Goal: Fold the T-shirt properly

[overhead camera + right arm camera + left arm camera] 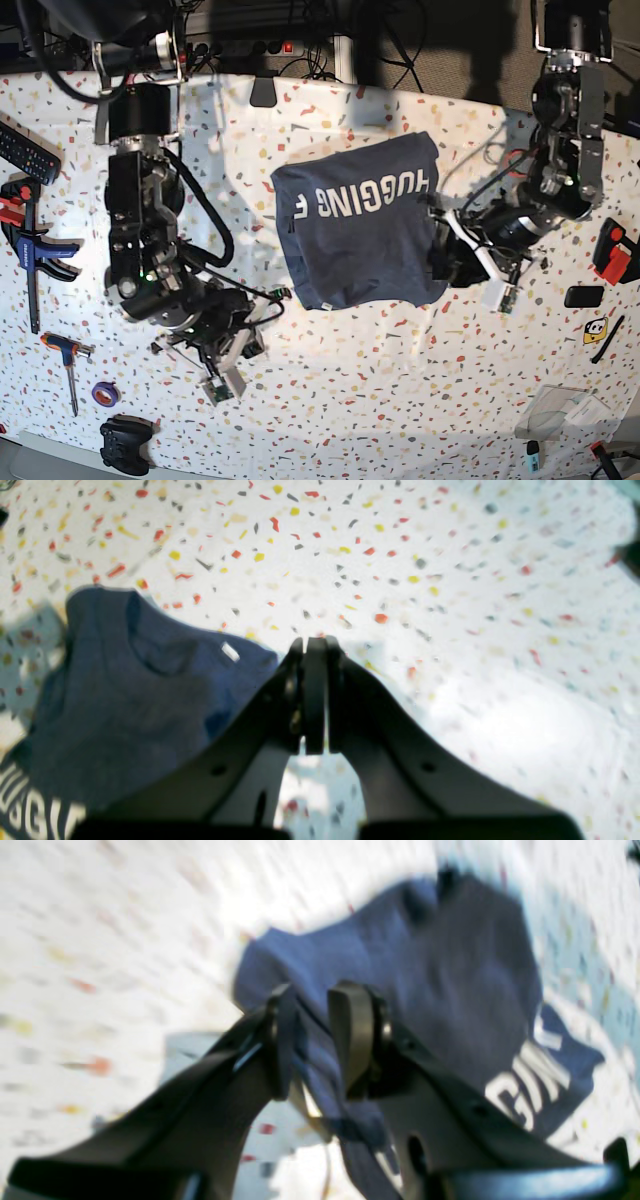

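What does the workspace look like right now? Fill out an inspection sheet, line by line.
Surface: white speckled table, bare around the middle.
Job's thing: T-shirt lies partly folded, white lettering facing up in the base view.
Clutter: blue clamp, remote, screwdriver, tape roll and game controller at one end; red and black items at the other.
Grippers: left gripper is closing on an edge of the T-shirt; right gripper is shut, holding nothing, off the cloth.
Cables: black cables loop along both arms.
Surroundings: dark equipment behind the table.
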